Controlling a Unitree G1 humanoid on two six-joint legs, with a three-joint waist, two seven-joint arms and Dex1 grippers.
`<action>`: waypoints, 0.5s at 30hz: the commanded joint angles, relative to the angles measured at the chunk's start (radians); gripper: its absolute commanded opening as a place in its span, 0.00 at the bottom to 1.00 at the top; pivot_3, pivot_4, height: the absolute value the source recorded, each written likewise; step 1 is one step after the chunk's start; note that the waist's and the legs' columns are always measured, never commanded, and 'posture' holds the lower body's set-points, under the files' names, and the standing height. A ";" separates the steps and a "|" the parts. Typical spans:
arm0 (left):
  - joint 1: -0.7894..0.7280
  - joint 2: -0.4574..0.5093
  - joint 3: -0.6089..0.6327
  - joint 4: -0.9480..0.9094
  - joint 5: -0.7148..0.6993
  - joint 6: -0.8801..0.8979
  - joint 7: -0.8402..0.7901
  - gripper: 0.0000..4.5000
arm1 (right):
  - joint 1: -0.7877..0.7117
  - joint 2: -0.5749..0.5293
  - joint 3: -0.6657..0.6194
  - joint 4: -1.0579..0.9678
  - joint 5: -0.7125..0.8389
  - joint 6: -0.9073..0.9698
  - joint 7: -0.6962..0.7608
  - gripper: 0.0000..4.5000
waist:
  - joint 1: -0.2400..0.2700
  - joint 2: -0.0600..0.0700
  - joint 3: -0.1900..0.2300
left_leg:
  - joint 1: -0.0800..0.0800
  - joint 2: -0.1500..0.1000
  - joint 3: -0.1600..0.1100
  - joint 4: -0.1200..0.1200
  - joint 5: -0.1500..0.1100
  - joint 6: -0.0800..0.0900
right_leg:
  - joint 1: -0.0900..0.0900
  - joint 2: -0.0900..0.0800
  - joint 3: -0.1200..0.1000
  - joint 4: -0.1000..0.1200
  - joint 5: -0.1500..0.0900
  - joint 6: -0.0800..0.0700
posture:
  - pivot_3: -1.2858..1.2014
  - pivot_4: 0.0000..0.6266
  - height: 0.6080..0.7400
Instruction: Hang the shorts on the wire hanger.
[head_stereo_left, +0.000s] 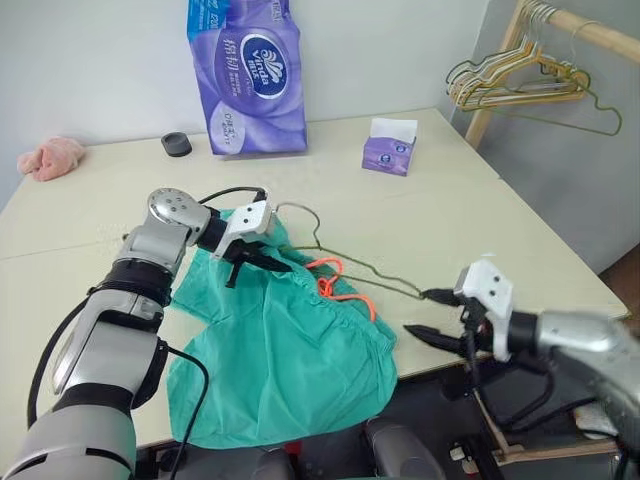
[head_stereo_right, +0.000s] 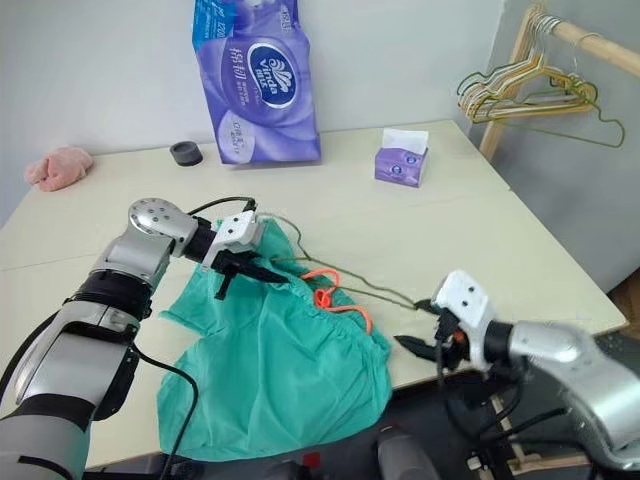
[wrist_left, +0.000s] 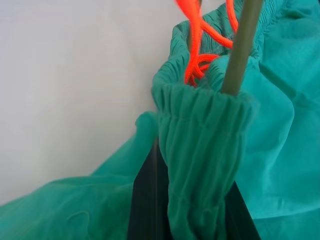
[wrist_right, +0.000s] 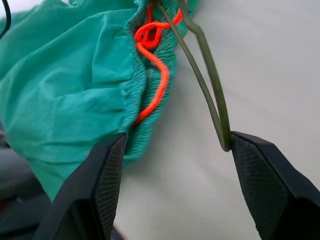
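Observation:
The teal-green shorts (head_stereo_left: 290, 360) lie spread on the table's front, hanging partly over its edge, with the orange drawstring (head_stereo_left: 335, 280) at the waistband. The wire hanger (head_stereo_left: 370, 268) lies across them, its hook towards the table's middle and one arm running through the waistband. My left gripper (head_stereo_left: 258, 262) is shut on the gathered waistband (wrist_left: 200, 150), right beside the wire (wrist_left: 240, 50). My right gripper (head_stereo_left: 425, 315) stands open at the front right, holding nothing. The hanger's outer corner (wrist_right: 222, 135) lies between its fingers (wrist_right: 95, 195), close against one of them.
A large purple tissue pack (head_stereo_left: 245, 75) stands at the back, with a small black object (head_stereo_left: 176, 144) and a small purple tissue box (head_stereo_left: 390, 145) near it. A pink cloth lump (head_stereo_left: 50, 158) lies far left. A bundle of hangers (head_stereo_left: 520, 80) hangs on a wooden rack at right.

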 joint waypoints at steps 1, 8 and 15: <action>-0.056 0.008 0.075 0.018 -0.012 0.007 0.031 0.00 | 0.029 0.105 0.057 -0.033 0.030 0.067 -0.112 0.76 | 0.000 -0.001 -0.001 | 0.000 0.000 -0.001 0.000 0.000 0.000 | 0.000 0.000 -0.001 0.000 0.000 0.000 | 0.43 0.15 1.00; -0.071 0.000 0.090 0.042 0.012 -0.006 0.038 0.00 | 0.098 0.179 0.098 -0.024 0.038 0.093 -0.161 0.76 | 0.000 -0.001 -0.001 | 0.000 0.000 -0.001 0.000 0.000 0.000 | 0.000 0.000 -0.001 0.000 0.000 0.000 | 0.43 0.15 1.00; -0.061 0.008 0.097 0.046 0.021 -0.016 0.033 0.00 | 0.108 -0.007 -0.116 -0.043 -0.001 -0.030 -0.057 0.76 | 0.005 -0.001 0.000 | 0.000 0.000 0.000 0.000 0.000 0.000 | 0.000 0.000 0.000 -0.001 0.000 0.000 | 0.43 0.15 1.00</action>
